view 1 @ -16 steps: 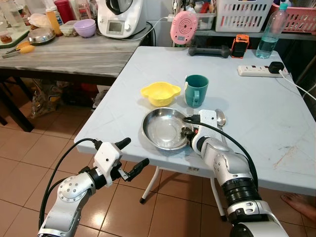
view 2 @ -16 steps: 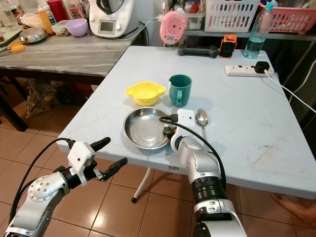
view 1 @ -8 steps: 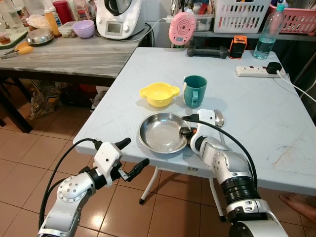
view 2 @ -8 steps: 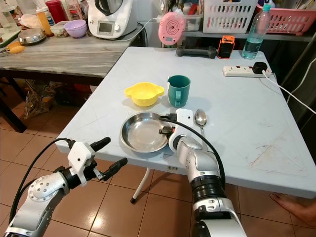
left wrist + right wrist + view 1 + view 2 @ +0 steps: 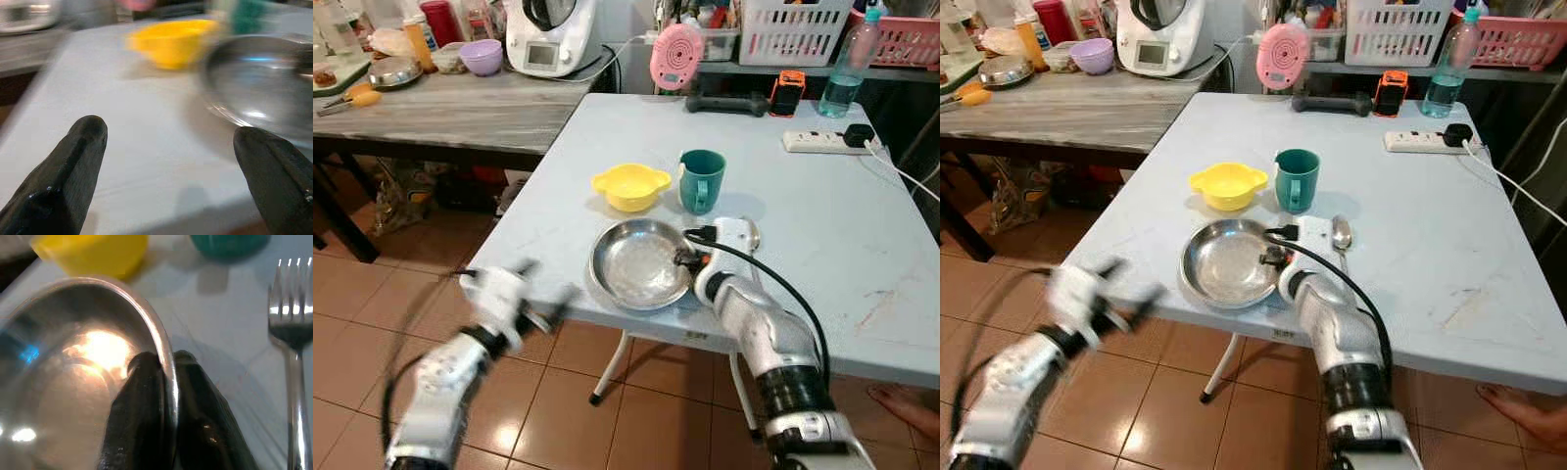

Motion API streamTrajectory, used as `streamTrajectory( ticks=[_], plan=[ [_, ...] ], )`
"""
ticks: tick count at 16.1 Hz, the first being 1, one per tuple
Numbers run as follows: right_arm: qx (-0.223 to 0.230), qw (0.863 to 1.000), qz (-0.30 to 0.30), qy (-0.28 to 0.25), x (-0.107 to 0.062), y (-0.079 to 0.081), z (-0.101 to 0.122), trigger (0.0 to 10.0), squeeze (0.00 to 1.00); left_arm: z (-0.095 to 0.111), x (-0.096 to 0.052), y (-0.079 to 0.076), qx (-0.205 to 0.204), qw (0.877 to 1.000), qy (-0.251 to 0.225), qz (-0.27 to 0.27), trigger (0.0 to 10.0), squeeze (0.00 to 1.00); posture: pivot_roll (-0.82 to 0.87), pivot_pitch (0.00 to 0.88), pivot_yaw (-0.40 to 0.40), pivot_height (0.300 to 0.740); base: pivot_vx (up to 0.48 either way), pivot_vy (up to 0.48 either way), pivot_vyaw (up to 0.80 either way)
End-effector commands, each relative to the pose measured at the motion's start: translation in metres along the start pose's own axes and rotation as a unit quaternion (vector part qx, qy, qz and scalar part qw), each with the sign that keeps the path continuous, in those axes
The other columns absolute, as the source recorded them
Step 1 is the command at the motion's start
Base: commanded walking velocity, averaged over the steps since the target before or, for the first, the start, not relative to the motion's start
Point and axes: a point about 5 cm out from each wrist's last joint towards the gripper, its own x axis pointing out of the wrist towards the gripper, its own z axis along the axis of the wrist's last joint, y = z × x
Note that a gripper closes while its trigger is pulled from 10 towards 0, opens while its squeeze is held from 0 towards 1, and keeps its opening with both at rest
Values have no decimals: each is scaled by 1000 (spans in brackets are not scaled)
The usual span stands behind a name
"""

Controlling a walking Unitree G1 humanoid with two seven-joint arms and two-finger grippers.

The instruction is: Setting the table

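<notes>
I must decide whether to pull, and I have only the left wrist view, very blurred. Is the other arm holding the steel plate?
Observer: Yes. The right gripper is shut on the rim of the steel plate, one finger inside and one outside.
Operator: Is any cutlery close to it?
Observer: A fork lies on the table beside the plate, on the far side from the yellow bowl.
Operator: And a spoon?
Observer: A spoon lies just right of the right wrist, in front of the green mug.
</notes>
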Motion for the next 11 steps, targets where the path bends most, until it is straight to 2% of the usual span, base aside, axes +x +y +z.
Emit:
streamTrajectory(
  ticks=[1,3,5,7,8,9,11],
  plan=[
    [2,1000,15,-14,-3,5,1,0,0,0,-3,14,-9,998,-3,59,10000,0,-147,8,52,740,0,0,0],
    [8,998,39,-42,-7,13,5,0,0,-2,-7,24,-3,993,-2,114,10000,0,-144,4,49,740,0,0,0],
    [-12,995,46,-90,-11,17,15,0,0,-4,-9,32,-11,982,-8,186,10000,0,-140,0,48,740,0,0,0],
    [2,992,45,-120,-13,18,24,0,0,-2,-10,36,-25,974,-18,224,10000,0,-137,0,49,740,0,0,0],
    [10,990,43,-133,-14,17,27,941,0,-2,-10,37,-28,970,-19,240,10000,0,-131,0,52,740,0,0,0],
    [-1,989,41,-143,-15,17,29,10000,0,-3,-10,37,-27,968,-19,249,10000,0,-131,0,52,740,0,0,0],
    [-43,983,44,-172,-18,20,34,10000,0,-5,-9,33,-29,967,-16,252,10000,0,-129,0,53,740,0,0,0]
  ],
)
